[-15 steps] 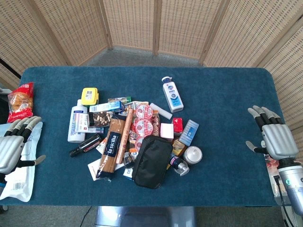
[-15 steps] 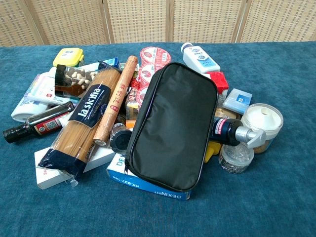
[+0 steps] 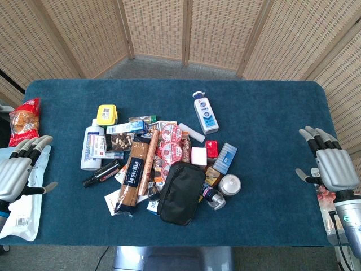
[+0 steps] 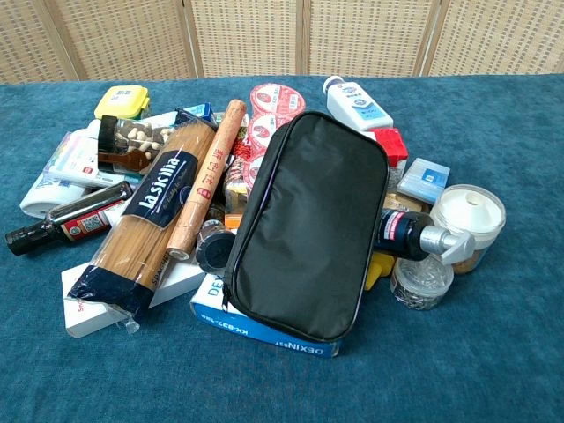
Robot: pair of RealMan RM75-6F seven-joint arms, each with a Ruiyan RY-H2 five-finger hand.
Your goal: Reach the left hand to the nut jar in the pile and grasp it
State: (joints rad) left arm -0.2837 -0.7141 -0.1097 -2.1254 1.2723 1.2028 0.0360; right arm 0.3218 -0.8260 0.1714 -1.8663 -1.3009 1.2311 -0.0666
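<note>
1. The left hand [image 3: 12, 176] is hovering at the counter's [image 3: 265, 101] left edge, above a white bag [image 3: 22, 212]. Its fingers [image 3: 35, 144] are lying spread and holding nothing.
2. The right hand [image 3: 331, 167] is hanging at the far right edge, palm down, its fingers wide apart and empty.
3. The nut jar [image 4: 132, 144] is lying on its side at the pile's left rear, dark lid pointing left. It is resting just behind the pasta pack [image 4: 145, 220] and in front of the yellow box [image 4: 122, 100]. It is sitting well apart from the left hand.
4. A white bottle [image 3: 90, 147] is lying just left of the jar, and a dark sauce bottle [image 4: 66, 218] is lying in front of it.
5. A black pouch [image 4: 308, 225] is lying on top of the pile's front middle, over a blue box [image 4: 264, 328].
6. A red snack bag [image 3: 23, 121] is sitting at the counter's left edge, behind the left hand.
7. A white lotion bottle [image 3: 205, 112] is lying at the pile's rear right.
</note>
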